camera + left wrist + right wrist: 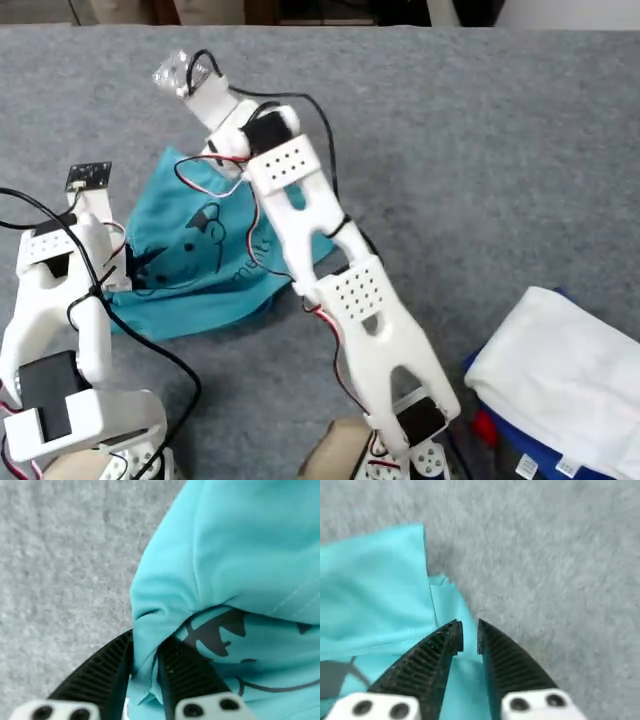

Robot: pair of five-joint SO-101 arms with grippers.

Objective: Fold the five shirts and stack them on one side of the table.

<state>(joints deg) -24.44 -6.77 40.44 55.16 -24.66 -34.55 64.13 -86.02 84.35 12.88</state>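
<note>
A teal shirt (200,262) with a dark cartoon print lies partly folded on the grey table, left of centre. At the shirt's left edge, my left gripper (118,268) is shut on a bunched fold of it. The left wrist view has that fold of the teal shirt (240,555) pinched in the left gripper (146,641). My right arm stretches from the front across the shirt to its far corner. There the right gripper (218,155) is nearly shut above the cloth. In the right wrist view the right gripper (468,626) hovers over the rim of the teal shirt (370,590).
A stack of folded shirts sits at the front right, a white one (565,372) on top and a blue one (503,440) under it. Bare grey table (480,150) spreads across the back and right. Cables hang along both arms.
</note>
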